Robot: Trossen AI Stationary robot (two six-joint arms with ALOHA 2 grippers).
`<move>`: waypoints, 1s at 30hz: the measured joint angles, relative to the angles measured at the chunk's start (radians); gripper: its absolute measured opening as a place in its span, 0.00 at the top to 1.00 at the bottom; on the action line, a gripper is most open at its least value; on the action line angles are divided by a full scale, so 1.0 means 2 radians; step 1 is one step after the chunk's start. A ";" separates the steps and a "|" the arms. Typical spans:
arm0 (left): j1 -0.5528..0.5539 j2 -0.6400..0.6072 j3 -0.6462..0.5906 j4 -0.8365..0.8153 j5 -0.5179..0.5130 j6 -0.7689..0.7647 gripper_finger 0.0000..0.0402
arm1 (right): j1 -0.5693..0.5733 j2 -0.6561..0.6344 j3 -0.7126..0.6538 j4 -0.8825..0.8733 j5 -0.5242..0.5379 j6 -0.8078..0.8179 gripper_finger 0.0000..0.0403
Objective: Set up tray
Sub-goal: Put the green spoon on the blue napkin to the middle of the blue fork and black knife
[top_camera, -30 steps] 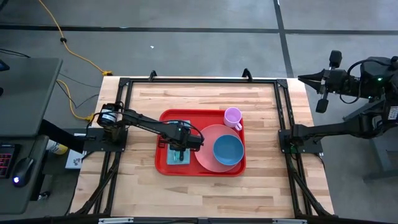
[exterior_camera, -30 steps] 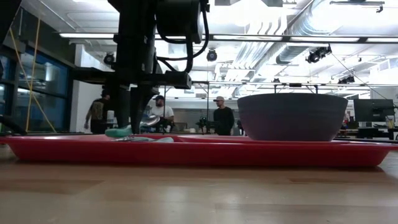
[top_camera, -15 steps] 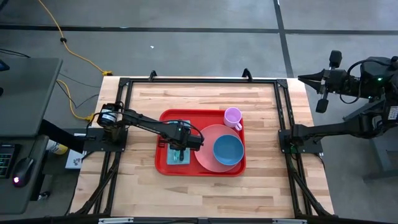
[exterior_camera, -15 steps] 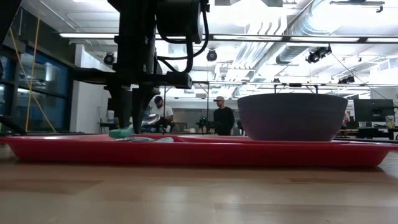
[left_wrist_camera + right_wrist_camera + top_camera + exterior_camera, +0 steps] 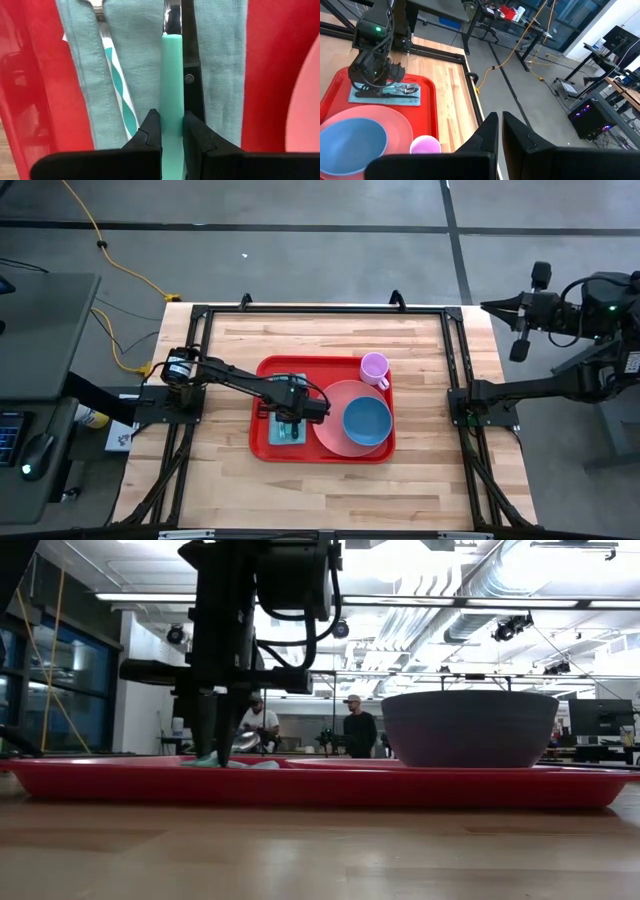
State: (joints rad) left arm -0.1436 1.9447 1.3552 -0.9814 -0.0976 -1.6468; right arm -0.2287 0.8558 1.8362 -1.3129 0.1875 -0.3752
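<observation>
The red tray (image 5: pixel 322 424) sits at the middle of the desk (image 5: pixel 230 340) in the high view, already carrying a round pink plate (image 5: pixel 338 428) with a blue bowl (image 5: pixel 367 421) on it toward the right, and a lilac cup (image 5: pixel 374 367) at its upper right corner. On its left half lies a folded teal cloth napkin (image 5: pixel 220 65).

The left tool (image 5: pixel 172 131) is down over that napkin, its fingers pinched on the mint-green handle (image 5: pixel 171 85) of a piece of cutlery, low against the cloth. Beside it lies another utensil with a striped teal-and-white handle (image 5: pixel 118 85). The right tool (image 5: pixel 498 129) hangs closed and empty off the right edge of the desk, well apart from the tray.

The tray looks like rigid, smooth plastic, light on its own but loaded now; I'd guess it slides easily on the wood and is best taken by its raised rim, at the long sides. The handle looks slim, hard and slick, so a pinch near its middle seems safest. The napkin is soft and could bunch up under it.
</observation>
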 joint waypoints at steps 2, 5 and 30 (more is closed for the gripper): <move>0.000 -0.002 0.000 -0.005 0.003 -0.002 0.85 | 0.000 -0.001 0.000 0.000 0.000 0.001 1.00; 0.000 -0.004 -0.001 -0.011 0.006 -0.004 0.85 | 0.000 -0.001 0.000 -0.001 0.000 0.002 1.00; 0.000 -0.003 0.011 -0.016 0.018 -0.006 0.85 | 0.000 -0.001 0.000 -0.004 0.000 0.000 1.00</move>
State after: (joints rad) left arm -0.1441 1.9381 1.3769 -1.0126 -0.0619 -1.6585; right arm -0.2284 0.8532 1.8362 -1.3216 0.1875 -0.3748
